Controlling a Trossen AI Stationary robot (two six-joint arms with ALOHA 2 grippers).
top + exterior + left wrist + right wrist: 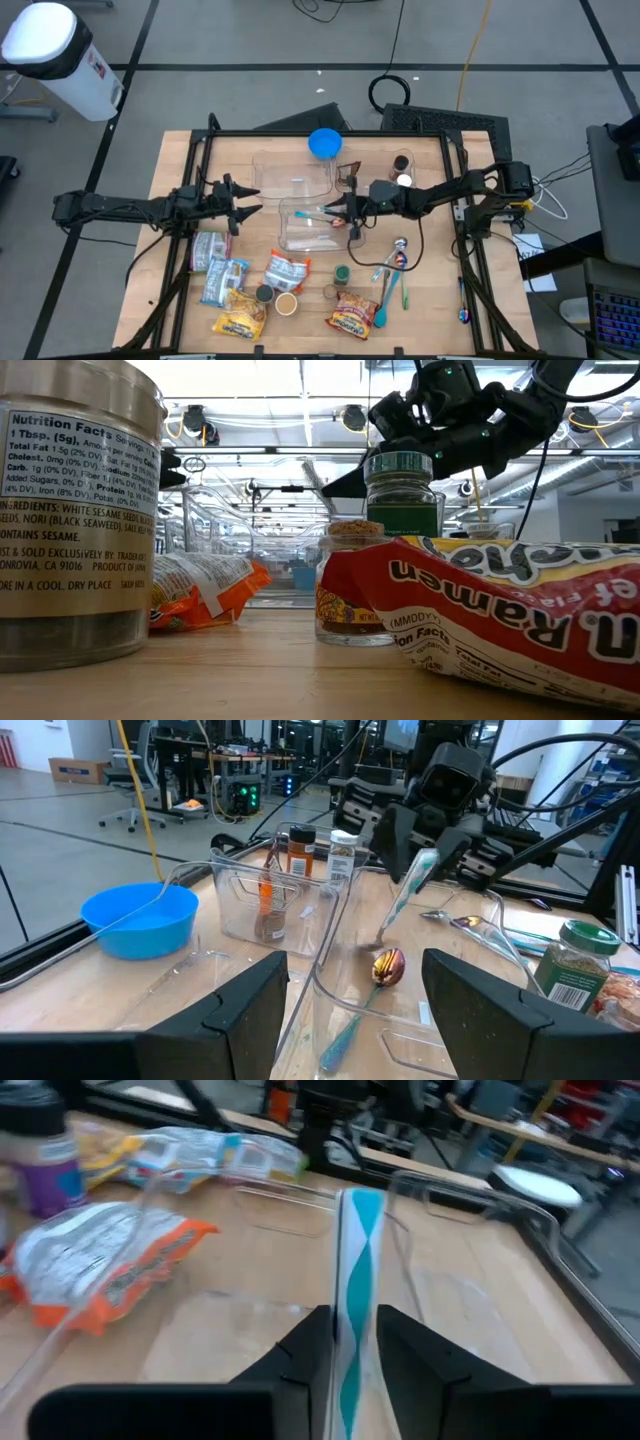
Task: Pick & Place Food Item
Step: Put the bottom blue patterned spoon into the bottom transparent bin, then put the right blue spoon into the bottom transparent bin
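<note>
My right gripper (pixel 338 210) is shut on a teal-and-white striped utensil (pixel 357 1295). It hovers over the middle of a clear plastic container (pixel 305 228) at mid-table. The utensil also shows in the left wrist view (pixel 410 888), slanting down toward the container. My left gripper (pixel 250 203) is open and empty, just left of the container, facing it (pixel 350 1010). Food packets (pixel 285 270) and a green-lidded spice jar (pixel 342 272) lie on the table nearer the front edge. My right gripper pinches the utensil's striped handle (pixel 352 1342) between its two fingers (pixel 305 1348). It comes from the table's right, slanting down, with the fingers lying along the handle. The utensil's handle sticks out past the fingertips toward the left, the metal head (pixel 386 932) lowest, over the container. Whether that end touches anything, I cannot tell.
A second clear container (pixel 290 175) holding spice jars (pixel 300 848) and a blue bowl (pixel 323 143) stand farther back. A spoon (pixel 398 252) and teal utensils (pixel 388 292) lie at the front right. Ramen packets (pixel 353 312) and tins (pixel 208 250) crowd the front left.
</note>
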